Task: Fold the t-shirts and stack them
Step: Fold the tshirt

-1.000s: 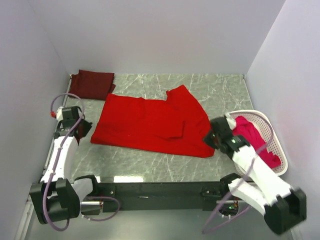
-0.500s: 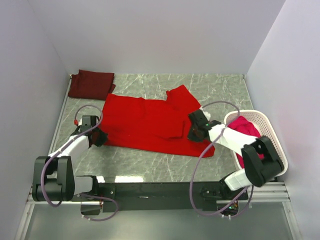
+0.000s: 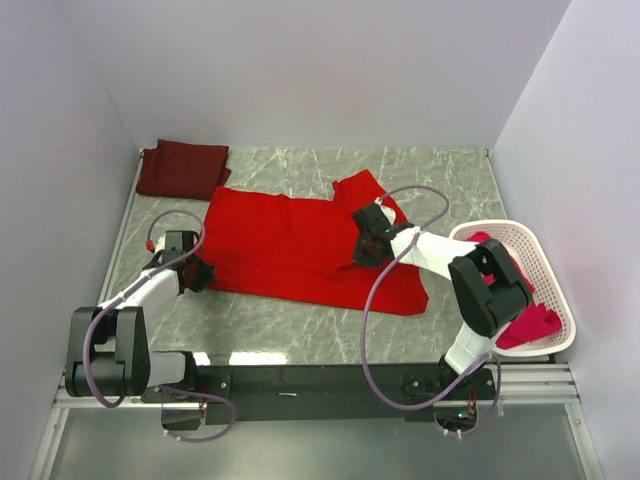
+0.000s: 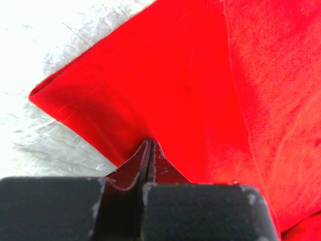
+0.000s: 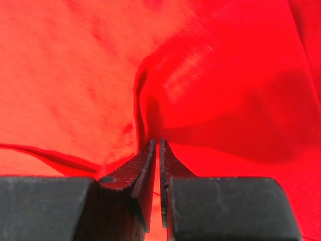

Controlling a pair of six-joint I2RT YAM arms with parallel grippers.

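Left gripper [image 4: 149,144] and right gripper [image 5: 156,143] clamp the bright red cloth t-shirt [image 3: 290,245]; shallow pinches may slip, spoiling the fold.

The left arm [image 3: 150,290] has dropped to the shirt's [image 3: 285,245] near-left corner, its jaws now closed on the hem. The right arm [image 3: 430,250] has swung from the basket [image 3: 500,225] onto the shirt's right side, jaws pinching a fold.
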